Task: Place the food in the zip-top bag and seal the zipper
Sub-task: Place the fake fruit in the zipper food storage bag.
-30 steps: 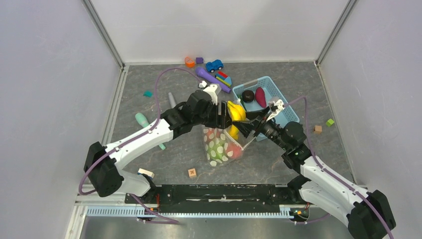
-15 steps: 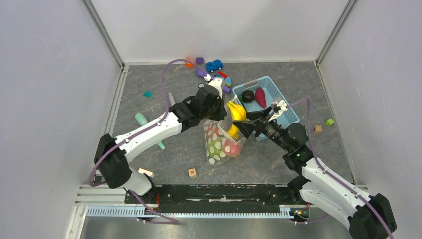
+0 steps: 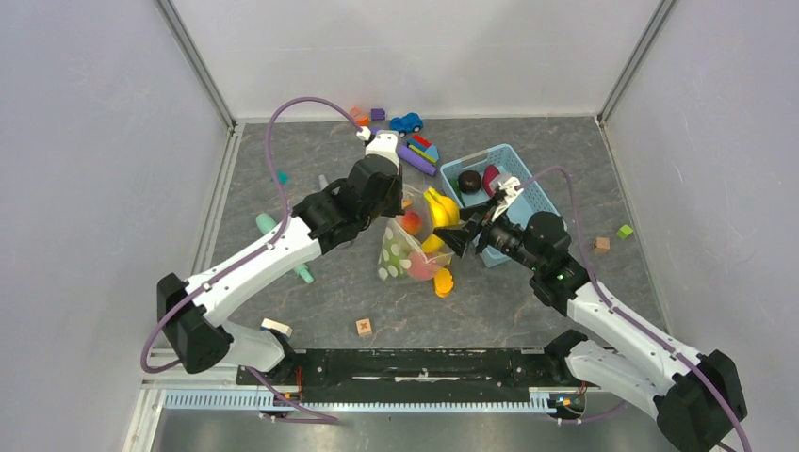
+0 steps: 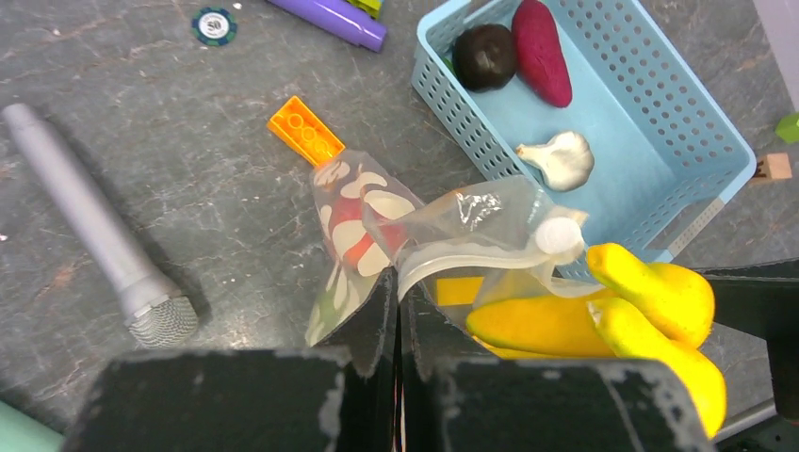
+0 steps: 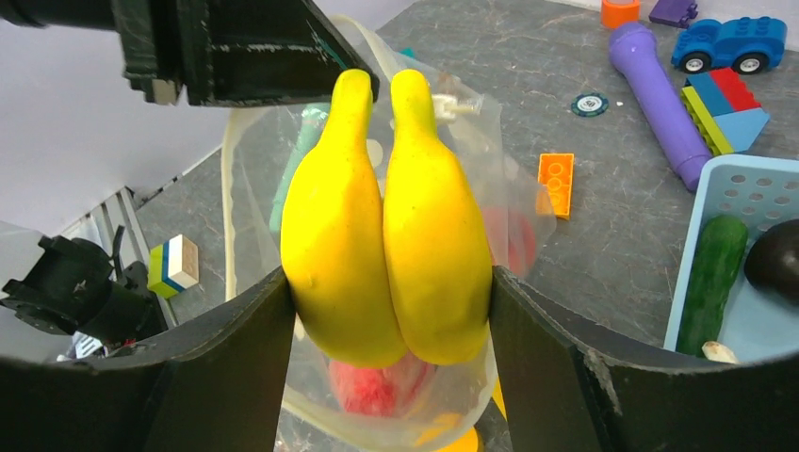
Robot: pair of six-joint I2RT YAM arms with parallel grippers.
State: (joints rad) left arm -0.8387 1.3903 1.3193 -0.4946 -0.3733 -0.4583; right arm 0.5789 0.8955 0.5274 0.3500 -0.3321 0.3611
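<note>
The zip-top bag (image 3: 400, 256) lies slumped mid-table, clear with pale dots. Red food (image 5: 382, 388) shows inside it. My left gripper (image 4: 398, 294) is shut, its tips pinching the bag's rim at the whitish zipper (image 4: 471, 252), which curls away to the right. My right gripper (image 5: 391, 301) is shut on the yellow banana bunch (image 5: 391, 226) and holds it just above the bag's gaping mouth, with the stems toward the left gripper (image 5: 236, 47). In the top view the bananas (image 3: 441, 209) hang between the two grippers. A yellow-orange piece (image 3: 443, 282) lies on the table beside the bag.
The light blue basket (image 4: 660, 122) sits right behind the bag, holding a dark purple piece (image 4: 540, 47), a black ball (image 4: 483, 56), garlic (image 4: 562, 158) and a cucumber (image 5: 711, 273). An orange block (image 4: 303, 130), grey microphone (image 4: 85, 226), purple flashlight (image 5: 660, 85) and blue car (image 5: 725, 42) lie around.
My left gripper has shut on the bag's rim and swung back and left. The bag has sagged lower, and a yellow-orange piece now lies on the table beside it. The right gripper still holds the bananas.
</note>
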